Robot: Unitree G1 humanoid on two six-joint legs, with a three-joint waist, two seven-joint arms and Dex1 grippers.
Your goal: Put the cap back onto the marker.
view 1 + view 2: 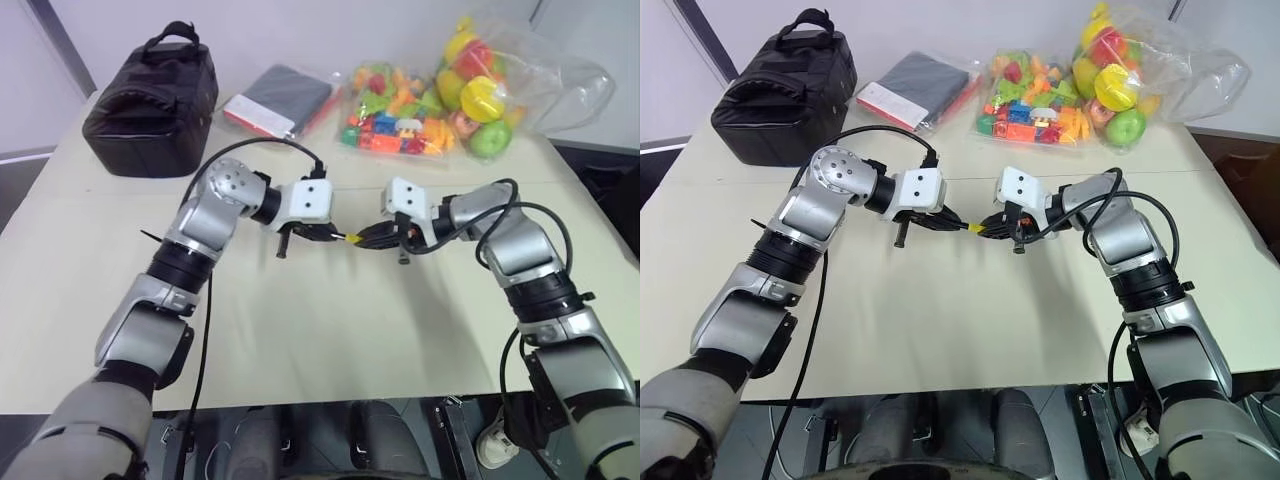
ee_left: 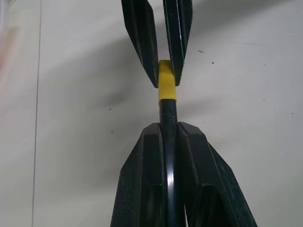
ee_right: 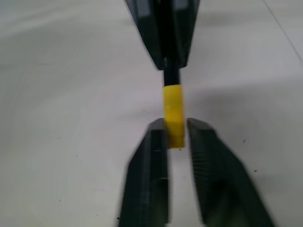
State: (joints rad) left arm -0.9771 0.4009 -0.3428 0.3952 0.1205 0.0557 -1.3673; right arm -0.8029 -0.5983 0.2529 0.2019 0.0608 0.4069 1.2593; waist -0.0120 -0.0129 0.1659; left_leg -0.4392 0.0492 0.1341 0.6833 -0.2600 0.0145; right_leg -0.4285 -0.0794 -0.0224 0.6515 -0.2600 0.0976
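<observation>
No readable writing anywhere. Over the pale surface (image 1: 300, 330), the left pincer (image 1: 322, 234) is clamped tight on the black marker (image 2: 169, 142). The yellow cap (image 2: 166, 87) sits on the marker's end, between the right pincer (image 3: 176, 130) fingers, which stand slightly parted, one side clear of it. Behind: a black bag (image 1: 150, 100), a dark packet (image 1: 280, 100), bagged colourful toys (image 1: 400, 115) and bagged toy fruit (image 1: 500, 85).

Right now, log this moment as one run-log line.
stage: capping | left hand: shut on marker | right hand: open around cap | cap: on marker tip, above table
</observation>
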